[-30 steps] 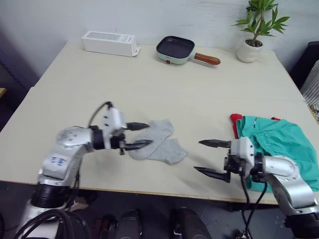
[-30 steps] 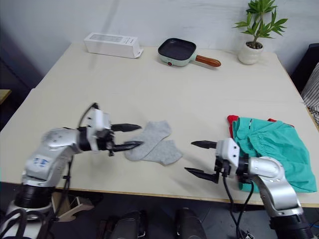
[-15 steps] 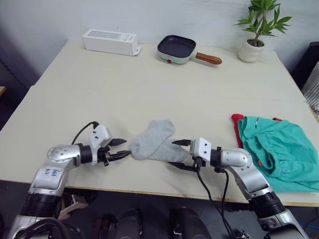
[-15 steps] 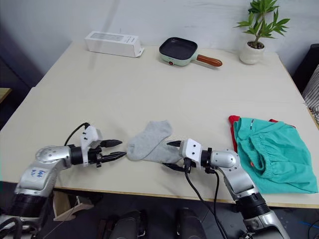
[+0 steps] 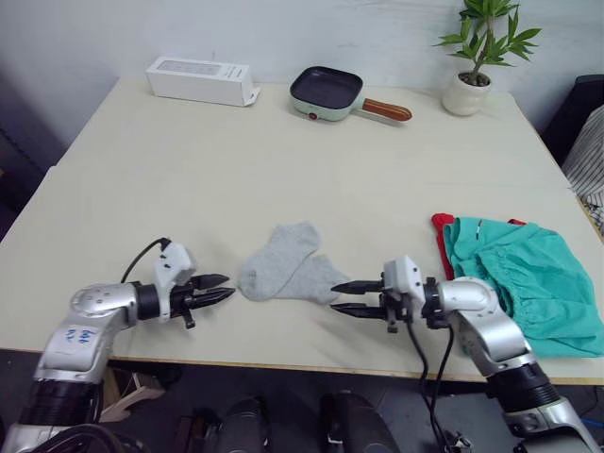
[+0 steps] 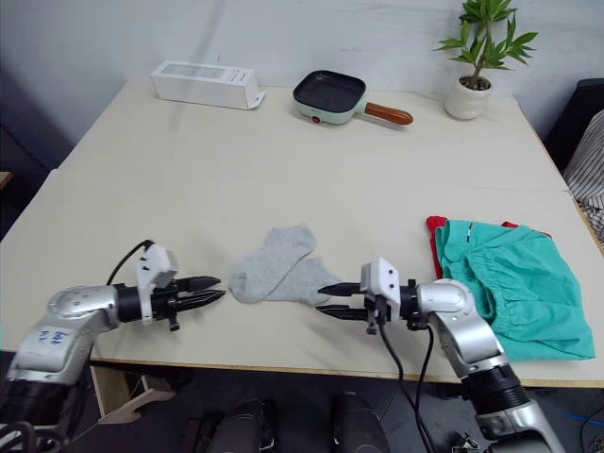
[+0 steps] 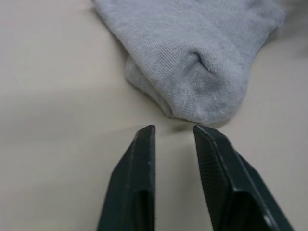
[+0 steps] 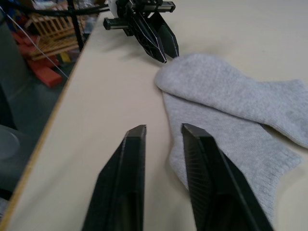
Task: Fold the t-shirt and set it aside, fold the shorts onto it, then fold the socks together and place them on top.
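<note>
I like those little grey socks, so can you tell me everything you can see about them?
The two light heather-grey ankle socks look like soft knit, with ribbed cuffs. They lie flat and overlapping on the beige table, near its front edge, not yet folded. The left gripper is slightly open just short of one toe, not touching. The right gripper waits, a little open, at the other end. Nothing holds them.

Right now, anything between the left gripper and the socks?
No. Bare table between the left gripper and the socks, per the left wrist view.
</note>
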Available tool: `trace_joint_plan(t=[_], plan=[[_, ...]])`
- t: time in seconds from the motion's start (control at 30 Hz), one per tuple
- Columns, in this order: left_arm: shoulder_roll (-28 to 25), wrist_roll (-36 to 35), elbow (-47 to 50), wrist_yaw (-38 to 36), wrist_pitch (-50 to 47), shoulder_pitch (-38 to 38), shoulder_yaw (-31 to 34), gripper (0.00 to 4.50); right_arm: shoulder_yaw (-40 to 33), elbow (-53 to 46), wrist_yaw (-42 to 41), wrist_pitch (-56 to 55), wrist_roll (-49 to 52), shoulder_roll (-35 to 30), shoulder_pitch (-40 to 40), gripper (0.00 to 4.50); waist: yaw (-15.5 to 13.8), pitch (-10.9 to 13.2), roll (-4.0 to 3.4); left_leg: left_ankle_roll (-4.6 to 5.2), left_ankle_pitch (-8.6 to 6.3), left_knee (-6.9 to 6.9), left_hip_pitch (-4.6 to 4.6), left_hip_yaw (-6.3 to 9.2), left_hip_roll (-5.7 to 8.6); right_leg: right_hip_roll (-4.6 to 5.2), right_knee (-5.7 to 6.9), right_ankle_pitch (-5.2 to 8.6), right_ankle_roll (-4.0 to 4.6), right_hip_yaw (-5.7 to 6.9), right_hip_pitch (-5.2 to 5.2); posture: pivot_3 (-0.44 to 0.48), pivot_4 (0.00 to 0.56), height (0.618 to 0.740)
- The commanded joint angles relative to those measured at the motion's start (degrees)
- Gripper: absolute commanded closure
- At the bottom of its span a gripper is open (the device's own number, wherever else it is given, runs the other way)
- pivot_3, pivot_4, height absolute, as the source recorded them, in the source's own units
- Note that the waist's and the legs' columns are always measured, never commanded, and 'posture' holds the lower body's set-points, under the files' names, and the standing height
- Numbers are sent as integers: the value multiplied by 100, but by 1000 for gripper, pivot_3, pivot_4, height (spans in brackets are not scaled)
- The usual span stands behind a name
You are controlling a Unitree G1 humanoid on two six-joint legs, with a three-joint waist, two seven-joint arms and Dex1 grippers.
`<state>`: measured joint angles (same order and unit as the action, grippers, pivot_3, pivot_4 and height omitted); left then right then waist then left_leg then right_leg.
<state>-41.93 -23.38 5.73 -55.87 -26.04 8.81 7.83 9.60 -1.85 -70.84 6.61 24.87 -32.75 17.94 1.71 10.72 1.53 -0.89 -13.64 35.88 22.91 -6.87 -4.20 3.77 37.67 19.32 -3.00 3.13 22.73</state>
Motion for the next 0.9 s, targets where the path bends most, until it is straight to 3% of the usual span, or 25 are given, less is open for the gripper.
trace_joint_plan(t=[0.03, 0.17, 0.23, 0.43, 0.67, 0.7, 0.8, 0.9], plan=[[-105, -422, 468, -10, -347, -42, 282, 1926, -210, -126, 4, 966, 560, -9, 560, 1852, 1, 1, -2, 0, 0, 4, 1, 0, 0, 1, 1, -1, 2, 0, 0, 0, 150, 740], [-214, -649, 559, 246, -1090, -57, 392, 750, 36, 732, 636, 2450, 303, 224, 1914, 513, 81, 2, -3, 1, 0, 5, -4, -2, -1, 7, 6, -7, 13, 0, 2, 0, 150, 740], [-275, -759, 669, 386, -1541, -102, 410, 735, 66, 1366, 865, 2686, 144, 513, 2510, 44, 85, 1, -2, -2, 2, 0, -1, 0, -2, 7, 12, -2, 23, 2, 12, 0, 150, 740], [224, -1016, 1334, 1456, -2639, -139, 468, 735, 361, 3854, 1369, 2629, -758, 1427, 4206, 44, 146, 1, -2, -26, 13, -4, 48, -18, 0, 6, 29, 1, 27, -6, 77, 0, 150, 740], [687, -1188, 2034, 2261, -3366, -266, 383, 735, 316, 5959, 1822, 1417, -1608, 2246, 5055, 44, 154, 0, 1, -28, 15, 9, 47, -22, 0, 1, 31, -3, 20, -12, 73, 0, 150, 740], [728, -1180, 2110, 2354, -3408, -307, 363, 1128, 328, 6140, 1813, 1284, -1715, 2297, 5108, 0, 154, 0, 1, -29, 16, 8, 47, -23, 0, 1, 32, -3, 20, -13, 74, 0, 150, 740], [862, -1155, 2301, 2582, -3473, -409, 285, 1948, 316, 6510, 1876, 896, -1970, 2391, 5200, 599, 154, 0, 1, -33, 18, 8, 47, -23, 0, 1, 32, -3, 20, -14, 74, 0, 150, 740], [934, -1135, 2390, 2748, -3502, -461, 255, 2940, 244, 6699, 1810, 716, -2083, 2436, 5236, 1666, 157, 0, 1, -37, 20, 7, 46, -23, -1, 1, 31, -3, 21, -14, 73, 0, 150, 740]])
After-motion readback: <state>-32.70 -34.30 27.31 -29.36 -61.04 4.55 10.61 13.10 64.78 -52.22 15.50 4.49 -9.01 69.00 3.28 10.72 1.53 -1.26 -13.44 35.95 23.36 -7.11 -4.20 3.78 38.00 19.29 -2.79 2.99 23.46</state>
